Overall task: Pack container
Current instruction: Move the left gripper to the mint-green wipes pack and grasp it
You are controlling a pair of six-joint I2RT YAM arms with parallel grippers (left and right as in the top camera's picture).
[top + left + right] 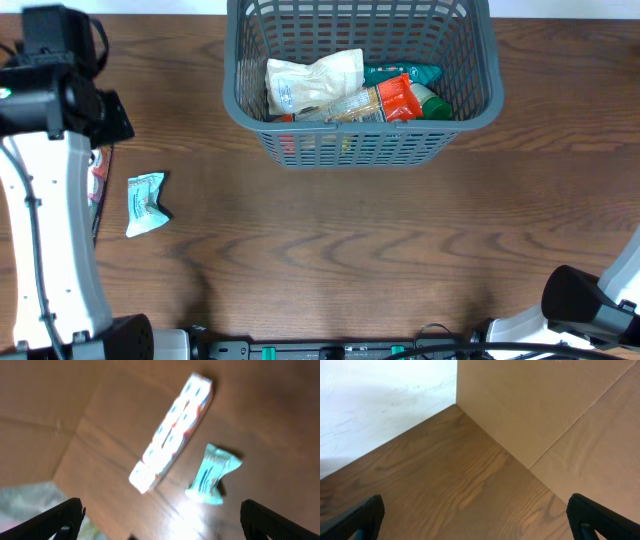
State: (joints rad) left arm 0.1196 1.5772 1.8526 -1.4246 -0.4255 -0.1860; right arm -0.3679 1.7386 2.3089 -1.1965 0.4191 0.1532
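The dark grey lattice container (250,110) stands at the table's far middle. In it lie a white pouch (315,80), an orange-labelled packet (392,100) and teal and green items. A small teal packet (147,203) lies on the table at the left; it also shows in the left wrist view (212,474). Beside it lies a long white box with red and blue print (172,435), mostly hidden under my left arm in the overhead view (97,185). My left gripper (162,525) is open and empty above these two items. My right gripper (480,522) is open and empty over bare table.
The left arm (45,200) runs along the table's left side. The right arm's base (590,310) sits at the near right corner. In the right wrist view a cardboard wall (545,405) stands at the table's edge.
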